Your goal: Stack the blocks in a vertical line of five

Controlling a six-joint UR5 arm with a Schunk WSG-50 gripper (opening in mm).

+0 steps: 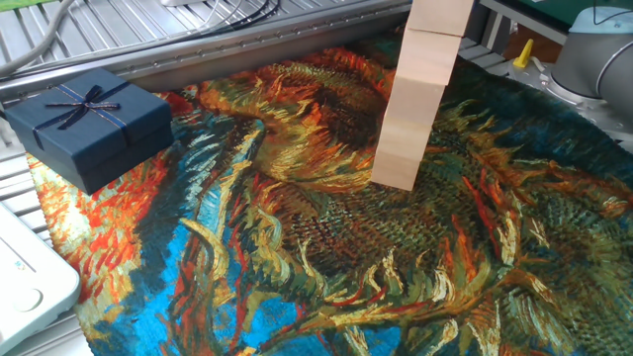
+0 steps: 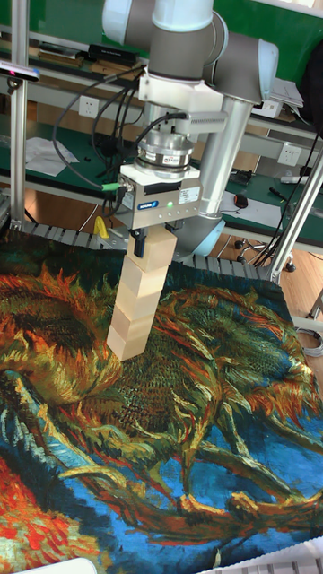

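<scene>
Pinching top of blocks (image 2: 139, 296) | pincer (image 2: 155, 238) clamped | stack leaning on cloth (image 2: 206, 413)

Your blocks (image 2: 139, 296) stand as one column on the cloth (image 1: 326, 257) spread over the counter (image 1: 148, 40), toward its far edge and right of centre in the fixed view. The column leans, upper blocks offset from the lower. In the tall fixed view you can count about five; the top is partly hidden, so the count is uncertain. The tool (image 2: 154, 238) sits directly over the column, fingers down either side of the topmost block; contact can't be told. Your gift box (image 1: 87, 124) rests on the cloth's far left corner, well apart from the column. A device (image 1: 25, 282) sits at the counter's near left edge, beside the cloth.
</scene>
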